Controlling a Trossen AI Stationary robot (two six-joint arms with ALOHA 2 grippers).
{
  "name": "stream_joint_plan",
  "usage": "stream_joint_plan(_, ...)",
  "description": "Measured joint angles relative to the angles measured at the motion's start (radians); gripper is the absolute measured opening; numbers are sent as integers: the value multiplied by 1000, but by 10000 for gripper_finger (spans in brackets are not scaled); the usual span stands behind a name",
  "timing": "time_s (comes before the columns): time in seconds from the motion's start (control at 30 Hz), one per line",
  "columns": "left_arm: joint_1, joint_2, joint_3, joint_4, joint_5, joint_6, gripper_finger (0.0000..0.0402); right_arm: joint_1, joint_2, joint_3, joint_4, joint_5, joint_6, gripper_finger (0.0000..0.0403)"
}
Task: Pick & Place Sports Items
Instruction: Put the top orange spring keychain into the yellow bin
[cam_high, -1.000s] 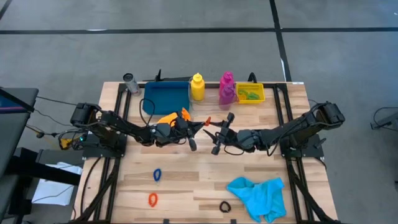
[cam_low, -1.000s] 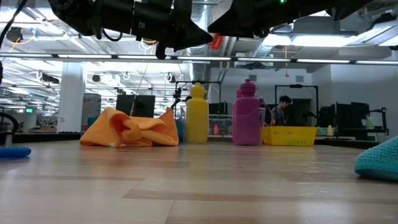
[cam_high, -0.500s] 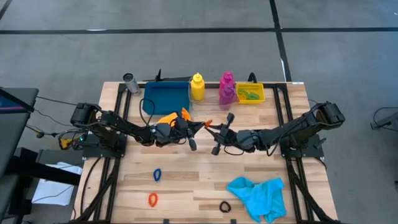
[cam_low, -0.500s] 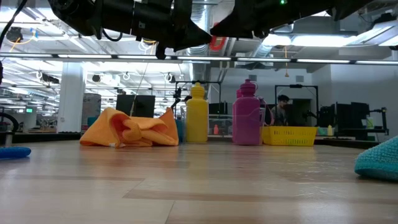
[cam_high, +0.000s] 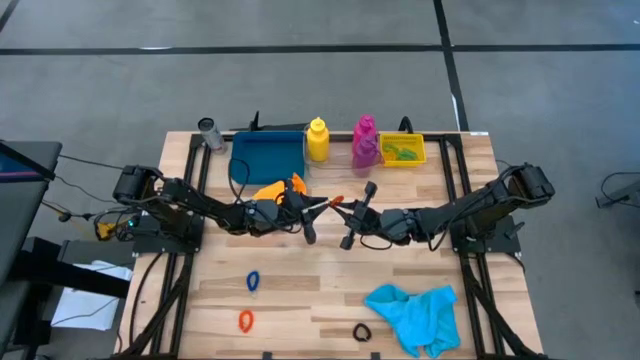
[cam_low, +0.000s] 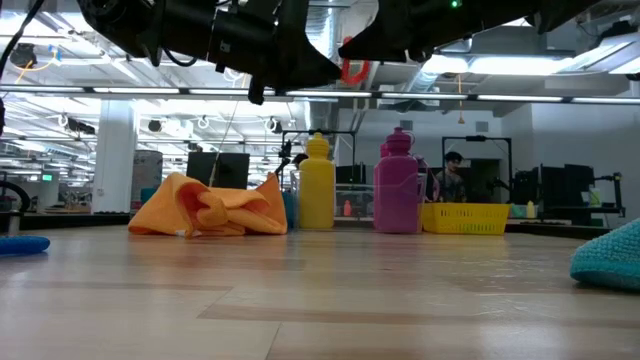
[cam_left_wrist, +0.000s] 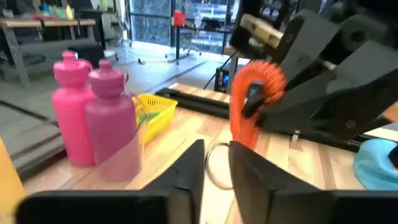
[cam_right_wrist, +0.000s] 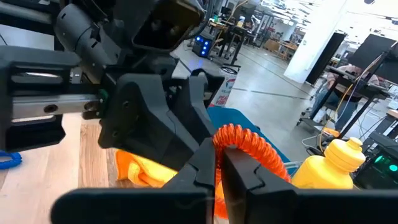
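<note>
Above mid-table, red-orange ring (cam_right_wrist: 241, 142), seemingly upright, between pincers.

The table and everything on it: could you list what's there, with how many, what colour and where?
table: one, light wood.
tray: one, blue, back edge.
yellow bottle: one, right of the tray.
pink bottles: two, magenta and purple, close together at the back.
bin: one, yellow, right of the bottles.
orange cloth: one, in front of the tray.
cyan cloth: one, front right.
loose rings: blue, orange, dark, along the front.
orange ring: one, held mid-air.
left gripper: centre, beside that ring.
right gripper: centre, shut on it.
</note>
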Motion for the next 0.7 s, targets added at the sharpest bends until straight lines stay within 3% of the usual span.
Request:
stream_joint_plan(0.4, 0, -11, 0, -19, -2, -23, 216, 0, 0, 0, -21, 23, 0, 1)
stream_joint_plan(0.5, 0, -51, 0, -84, -29, 15, 234, 0, 0, 0, -47, 119, -1, 1)
stream_joint_plan(0.7, 0, -185, 0, -273, -65, 16, 245, -5, -44, -1, -114, 416, -8, 1)
